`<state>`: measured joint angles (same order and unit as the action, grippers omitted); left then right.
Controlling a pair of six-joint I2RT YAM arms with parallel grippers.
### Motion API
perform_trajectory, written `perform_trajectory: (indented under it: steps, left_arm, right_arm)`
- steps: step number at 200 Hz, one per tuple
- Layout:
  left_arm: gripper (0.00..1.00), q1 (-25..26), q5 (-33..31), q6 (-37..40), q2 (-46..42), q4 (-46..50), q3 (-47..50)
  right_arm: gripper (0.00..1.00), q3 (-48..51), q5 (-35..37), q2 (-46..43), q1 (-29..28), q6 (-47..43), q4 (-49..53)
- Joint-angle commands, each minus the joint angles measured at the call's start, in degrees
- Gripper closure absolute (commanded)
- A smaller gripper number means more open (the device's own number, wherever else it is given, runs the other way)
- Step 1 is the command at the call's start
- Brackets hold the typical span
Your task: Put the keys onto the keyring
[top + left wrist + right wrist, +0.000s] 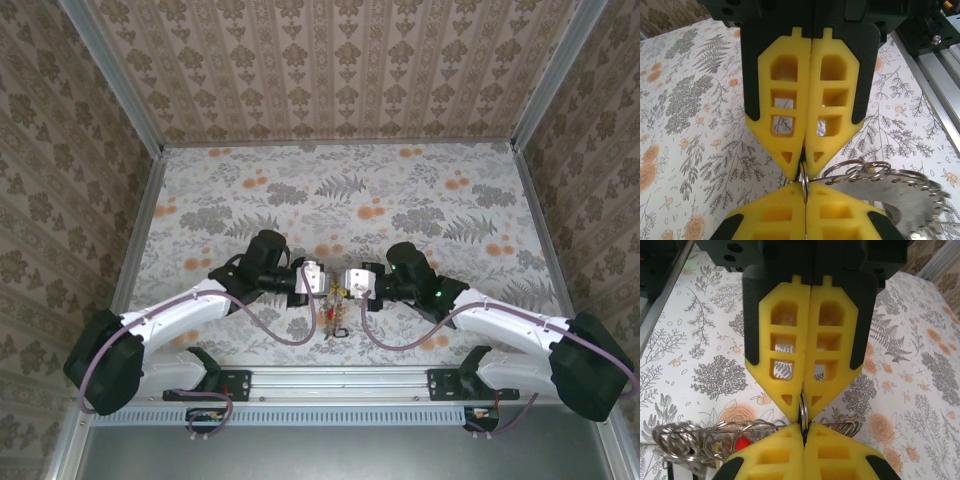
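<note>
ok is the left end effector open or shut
Shut on the keyring: the left end effector has its yellow fingers pressed together, pinching that thin grey ring at the tips.

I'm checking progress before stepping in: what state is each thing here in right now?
left pincer: shut on the keyring
right pincer: shut on the keyring, tip to tip with the left pincer
keyring: standing on edge, pinched from both sides
red-headed key: among the small split rings; whether it is attached is unclear
</note>
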<state>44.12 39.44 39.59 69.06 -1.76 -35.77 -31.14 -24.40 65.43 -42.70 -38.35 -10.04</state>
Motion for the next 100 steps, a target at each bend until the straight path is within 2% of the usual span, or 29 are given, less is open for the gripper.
perform_trajectory:
  steps: [1, 16, 38, 73, 90, 100]
  left_arm:
    - [0.85, 0.1, 1.9, -2.6, 0.3, -1.2, -1.2]
    - [0.79, -0.2, 2.9, -3.6, 0.0, -2.2, -0.2]
    - [0.77, -0.6, 3.6, -5.3, -0.3, -5.2, 2.0]
    - [0.77, -1.3, 3.4, -7.1, -0.7, -8.1, 3.5]
    - [0.81, -1.4, 3.6, -7.1, -0.6, -8.9, 3.4]
    - [0.88, -1.4, 3.6, -7.0, -0.6, -9.2, 3.3]
  right_arm:
    - [1.00, 0.2, -1.2, 0.4, -0.3, 2.4, -4.3]
    - [1.00, 2.1, -2.2, 1.0, 0.2, 5.4, -9.3]
    - [1.00, 4.7, -4.1, 1.4, 1.1, 9.8, -16.8]
    - [1.00, 6.3, -7.6, 1.4, 1.4, 12.4, -21.0]
    - [1.00, 6.7, -8.2, 1.6, 1.3, 13.1, -21.8]
    - [1.00, 6.7, -8.2, 1.7, 1.3, 13.0, -21.8]
